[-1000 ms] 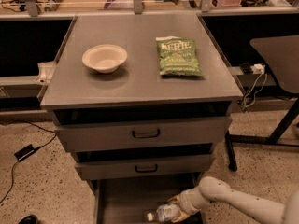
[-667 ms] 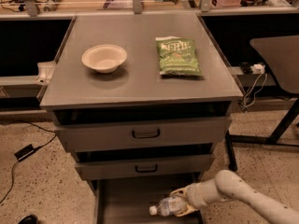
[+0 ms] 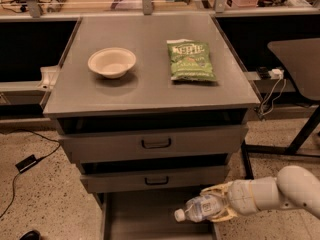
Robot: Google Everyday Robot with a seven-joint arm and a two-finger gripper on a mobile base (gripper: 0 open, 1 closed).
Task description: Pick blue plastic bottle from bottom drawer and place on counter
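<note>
As things stand: I've got the blue plastic bottle (image 3: 196,209) in the hand (image 3: 216,204), down low over the open bottom drawer (image 3: 142,219).
Hand: closed on the bottle, one finger over the top and one underneath, with the arm entering from the right.
Bottle: it lies sideways with the white cap pointing left. The body end is in the grip and the cap end sticks out free. It sits below the bench's front edge, toward the front-right corner.
Overhead: the middle drawer (image 3: 156,180) front is just above the hand, and the top drawer (image 3: 156,144) is above that. Both look slightly pulled out.
Bench (image 3: 150,91): bowl (image 3: 111,61) toward the left edge, green chip bag (image 3: 191,60) toward the right edge, and a bare strip along the front edge.
Stage: the pick looks done to me, with the lift under way and the carry to come.
Risk one: if I go straight up from here, the bottle or the fingers may clip the middle drawer's front and knock the bottle loose. I'd back out first.
Risk two: it's smooth round plastic held off-centre, so the cap end may sag or twist in the grip on the way up.
Risk three: set on its side by the front edge, it could roll off. Too far back and it nudges the bag or bowl.
</note>
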